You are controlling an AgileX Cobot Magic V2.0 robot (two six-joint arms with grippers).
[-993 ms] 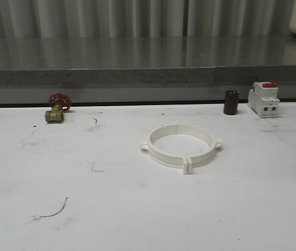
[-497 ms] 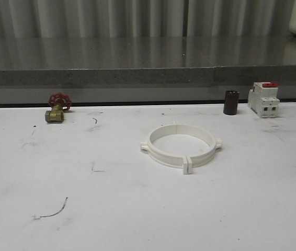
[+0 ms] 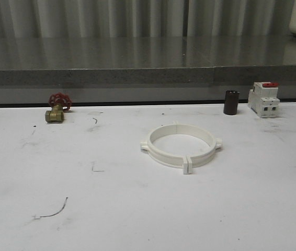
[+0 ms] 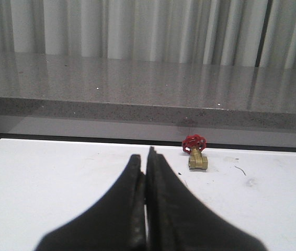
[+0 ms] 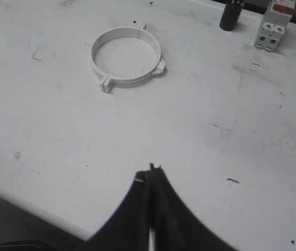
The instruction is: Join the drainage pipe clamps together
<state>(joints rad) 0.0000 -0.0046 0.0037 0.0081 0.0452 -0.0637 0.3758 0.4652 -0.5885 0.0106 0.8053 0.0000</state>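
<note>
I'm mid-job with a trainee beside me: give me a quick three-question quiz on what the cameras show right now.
1. True or false: the drainage pipe clamps already lie together as a closed ring on the table.
2. Multiple choice: which item stands nearest the breaker? A) the brass valve B) the dark cylinder C) the drainage pipe clamps
3. Fill in: both the left pincer and the right pincer are ____ and hold nothing.

Key:
1. True. The two halves meet at their end tabs, forming a ring.
2. B. The dark cylinder stands just beside the breaker.
3. Shut. In each wrist view the fingers are pressed together with nothing between them.
</note>
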